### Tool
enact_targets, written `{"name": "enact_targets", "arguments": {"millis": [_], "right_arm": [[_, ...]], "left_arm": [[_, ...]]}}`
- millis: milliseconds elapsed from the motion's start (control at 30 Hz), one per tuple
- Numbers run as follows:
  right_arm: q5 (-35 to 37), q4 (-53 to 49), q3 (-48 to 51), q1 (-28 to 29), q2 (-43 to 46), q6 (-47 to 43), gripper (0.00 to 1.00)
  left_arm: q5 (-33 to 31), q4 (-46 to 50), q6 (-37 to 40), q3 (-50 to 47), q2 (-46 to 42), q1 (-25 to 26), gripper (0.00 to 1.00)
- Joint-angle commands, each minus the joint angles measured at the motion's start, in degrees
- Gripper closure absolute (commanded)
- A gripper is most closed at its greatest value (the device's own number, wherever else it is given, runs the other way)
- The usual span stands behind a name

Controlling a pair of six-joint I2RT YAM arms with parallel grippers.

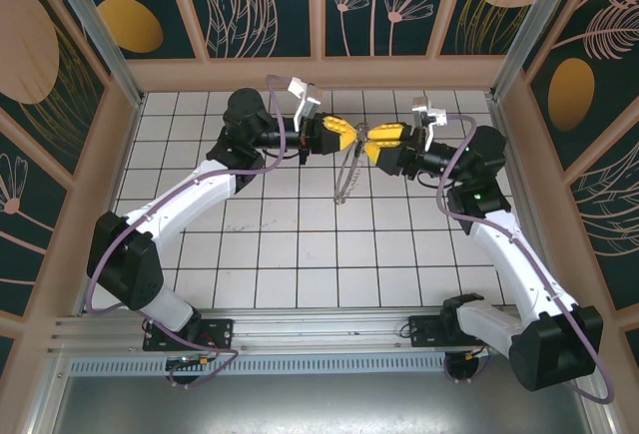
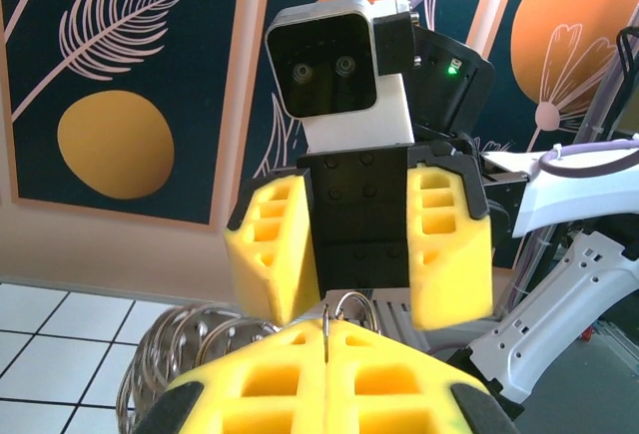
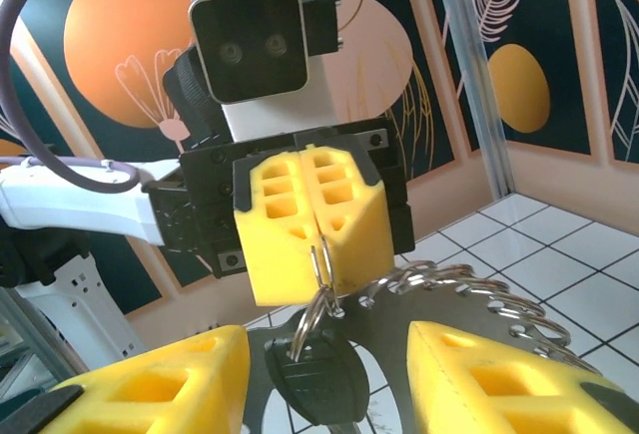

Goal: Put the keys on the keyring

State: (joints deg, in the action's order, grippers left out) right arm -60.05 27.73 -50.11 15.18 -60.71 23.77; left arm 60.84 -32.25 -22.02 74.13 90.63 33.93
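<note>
L gripper [image 1: 351, 138], up in the air over the far-centre of the table [image 1: 300, 254], has its yellow fingers [image 3: 285, 224] pressed tight together on one small ring of the keyring [image 1: 346, 173]. The keyring's floppy silvery loop droops from that pinch toward the tiles near the table's far edge. Just below the pinch the key [image 3: 315, 379], black head, hangs off a small ring, and R gripper [image 1: 373, 143] faces the L one nose to nose w/ jaws spread wide, one pad each side of the key & apart from it.
</note>
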Motion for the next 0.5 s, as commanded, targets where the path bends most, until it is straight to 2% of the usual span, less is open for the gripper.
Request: {"name": "enact_targets", "arguments": {"millis": [0,200,300,367,467], "right_arm": [[0.26,3.89,-0.19,0.66,-0.54,1.10,0.54],[0.90,4.86,-0.68,1.35,-1.40,1.65,0.56],[1.16,5.20,-0.99,1.78,-2.16,1.87,0.61],[1.26,5.23,-1.25,2.03,-2.68,1.89,0.73],[1.63,3.78,-1.57,2.05,-2.90,1.09,0.99]], "left_arm": [[-0.34,-4.22,-1.27,-0.48,-1.60,0.13,1.00],[-0.28,-4.75,-1.53,-0.65,-1.60,0.23,1.00],[-0.19,-4.84,-1.71,-0.67,-1.50,0.34,1.00],[-0.14,-4.93,-1.82,-0.65,-1.40,0.34,1.00],[-0.89,-5.64,-2.18,-0.89,-1.50,0.37,1.00]]}}
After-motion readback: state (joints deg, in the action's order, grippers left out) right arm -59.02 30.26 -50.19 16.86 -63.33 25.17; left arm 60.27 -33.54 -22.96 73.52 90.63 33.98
